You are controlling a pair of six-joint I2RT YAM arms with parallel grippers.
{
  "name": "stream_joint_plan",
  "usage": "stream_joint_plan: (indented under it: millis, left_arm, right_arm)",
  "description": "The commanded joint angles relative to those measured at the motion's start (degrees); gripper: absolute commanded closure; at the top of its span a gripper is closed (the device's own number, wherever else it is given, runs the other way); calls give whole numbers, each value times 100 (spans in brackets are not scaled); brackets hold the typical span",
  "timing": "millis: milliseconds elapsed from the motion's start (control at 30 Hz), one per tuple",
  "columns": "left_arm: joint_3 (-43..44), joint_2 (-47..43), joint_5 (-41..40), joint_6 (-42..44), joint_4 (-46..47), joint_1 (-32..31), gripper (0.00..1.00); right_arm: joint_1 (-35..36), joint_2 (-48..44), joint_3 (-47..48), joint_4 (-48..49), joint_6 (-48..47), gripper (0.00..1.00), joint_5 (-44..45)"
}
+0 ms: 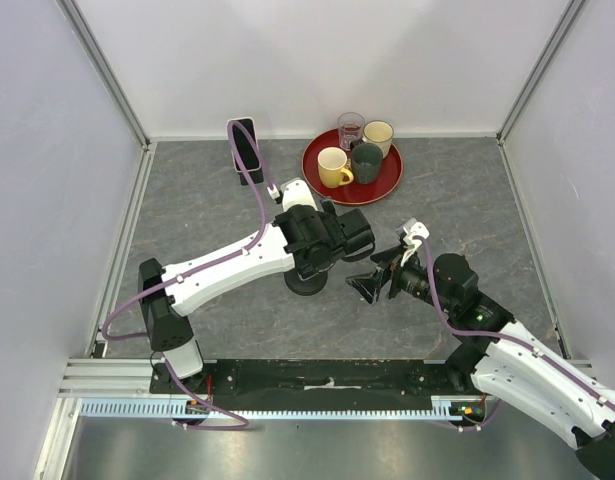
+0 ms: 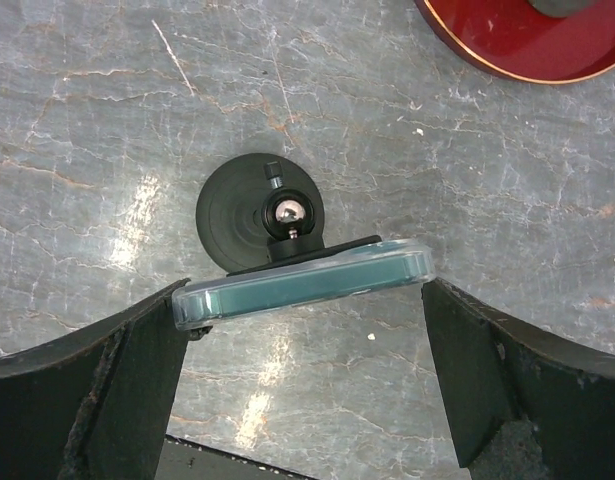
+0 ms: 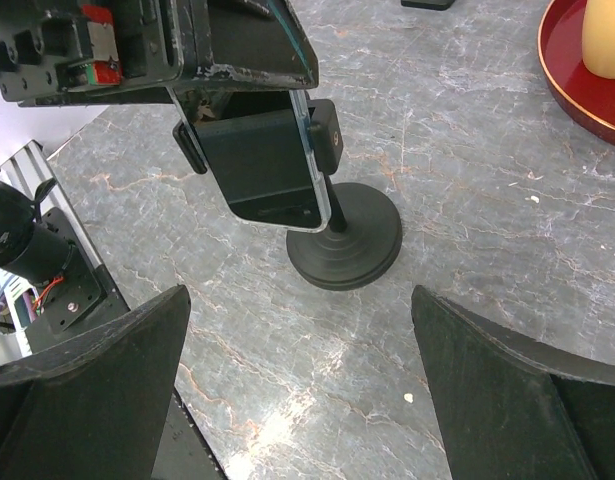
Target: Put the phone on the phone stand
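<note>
Right, the phone (image 3: pixel 257 170) sits in the cradle of the phone stand (image 3: pixel 347 250), near the middle of the table (image 1: pixel 187 215), leaning back on the stem with a side clip at each edge. My left gripper (image 2: pixel 307 298) hangs directly over it with the jaws spread wide, one finger beside each long edge of the phone. In the wrist view both fingers look to be touching or just beside the case. I read that as a release: the stand carries the phone, not the fingers.

My right gripper (image 3: pixel 299 300) is likewise wide and holds nothing. It is well above the table just right of the stand and facing it, probably to steady the base if it tips.

The red tray (image 1: pixel 379 187) on the far side carries a yellow mug (image 1: pixel 334 167), a dark green mug (image 1: pixel 367 160), a cream mug (image 1: pixel 378 132) and a glass (image 1: pixel 350 128), all well apart from the stand. A dark upright slab (image 1: pixel 245 150) stands left of the tray; I can't tell what it is. The only obstacle to a clean lift, I think, is those close fingers, which could drag the phone.
</note>
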Motion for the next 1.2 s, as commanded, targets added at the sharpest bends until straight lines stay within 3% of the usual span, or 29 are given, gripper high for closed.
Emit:
stream_joint_plan:
  millis: [0,267,367,500,633,767,800,900,1033,1100,1133,1167]
  left_arm:
    - [95,60,-522,-500,-915,-16,0]
    - [-143,51,-900,-115,-898,-16,1]
    - [-204,113,-1050,-43,-906,-7,4]
    - [-274,218,-1147,-60,-915,2,18]
    - [-362,262,-1024,-218,-915,2,20]
    - [-485,227,-1199,-167,-766,2,42]
    - [-494,183,-1295,-114,-722,2,60]
    - [-643,52,-1497,97,-477,2,98]
    - [-959,-308,-1814,861,208,11,98]
    - [-1318,-571,-2034,1781,743,19,98]
    - [-1512,-930,-2052,2333,1851,19,98]
    - [-1749,-1194,-1834,3731,2567,54,98]
  right_arm:
    - [-19,-95,-33,69,16,2,63]
    - [-28,-69,-41,78,16,2,54]
    - [-28,-69,-41,78,34,2,54]
    - [-28,-43,-33,78,34,2,63]
    - [-37,-104,-68,60,34,2,98]
    - [-37,-34,-59,61,43,2,98]
    - [-37,-25,-50,69,43,2,98]
    - [-45,-8,-68,96,43,2,124]
    - [-45,-43,-120,105,52,2,151]
    - [-45,-60,-155,105,52,2,186]
    - [-54,-69,-173,105,52,2,212]
    - [-54,-69,-191,105,43,2,221]
